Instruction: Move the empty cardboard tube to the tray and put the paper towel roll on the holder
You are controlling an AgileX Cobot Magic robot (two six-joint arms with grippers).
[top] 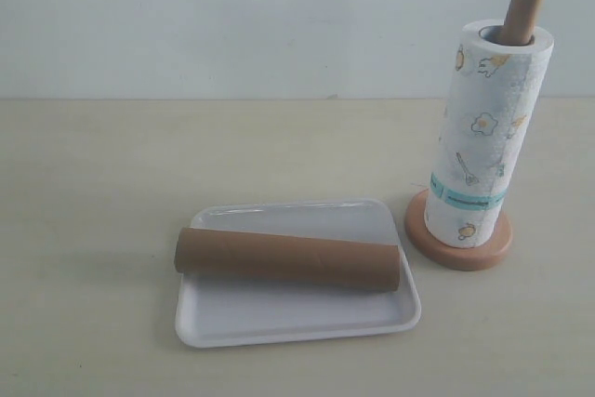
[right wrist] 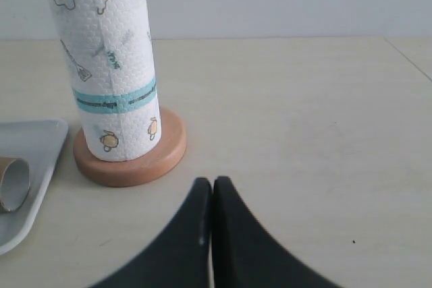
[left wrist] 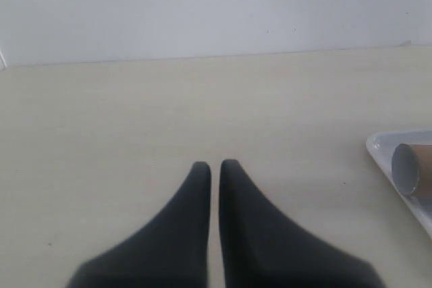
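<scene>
Looking finished: empty cardboard tube lies on the tray, paper towel roll sits over the holder; left hand and right hand are closed tight, empty; nothing more needed.

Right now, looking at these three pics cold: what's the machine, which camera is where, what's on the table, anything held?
It is a robot with two arms, each ending in a two-finger gripper. One picture comes from a camera off the arms that sees the whole scene; the arms themselves are out of that shot. The other two come from a camera on each wrist, looking along the dark fingers.

On the pale table lies a white tray with the empty cardboard tube lying across it. Beside it stands the wooden holder, its dowel poking out through the top of the paper towel roll, which sits upright on the base.

The left gripper and the right gripper are both shut and hold nothing; each is clear of the objects.
</scene>
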